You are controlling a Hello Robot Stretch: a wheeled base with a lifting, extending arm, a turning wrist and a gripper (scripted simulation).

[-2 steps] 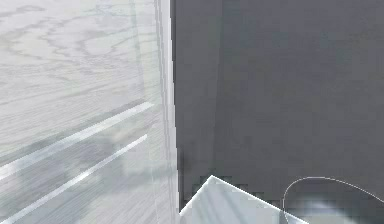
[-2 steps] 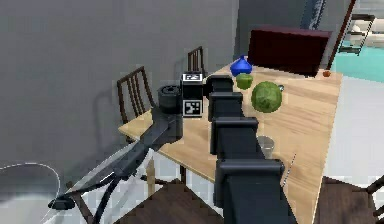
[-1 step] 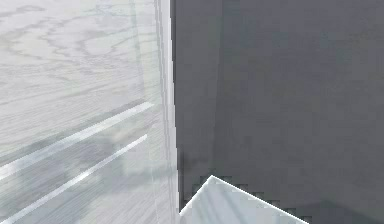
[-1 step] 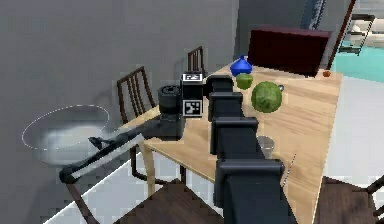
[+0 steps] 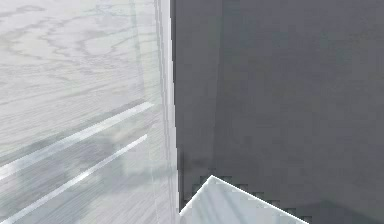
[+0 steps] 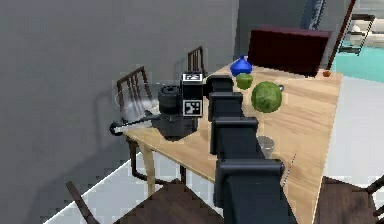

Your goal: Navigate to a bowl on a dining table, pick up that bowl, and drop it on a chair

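Fingers [image 6: 130,123] hover by the dining table [image 6: 300,120] corner; cannot tell if holding anything.

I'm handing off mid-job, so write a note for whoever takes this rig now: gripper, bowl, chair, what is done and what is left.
Gripper: beyond the dining table's far edge, by a chair; cannot tell whether it holds anything.
Things: a grey rounded shape, perhaps the bowl, shows at the gripper, in front of the chair.
Done: the robot is at the table, with its arm extended across it.
Left: confirm the bowl is in hand, then drop it on the chair.
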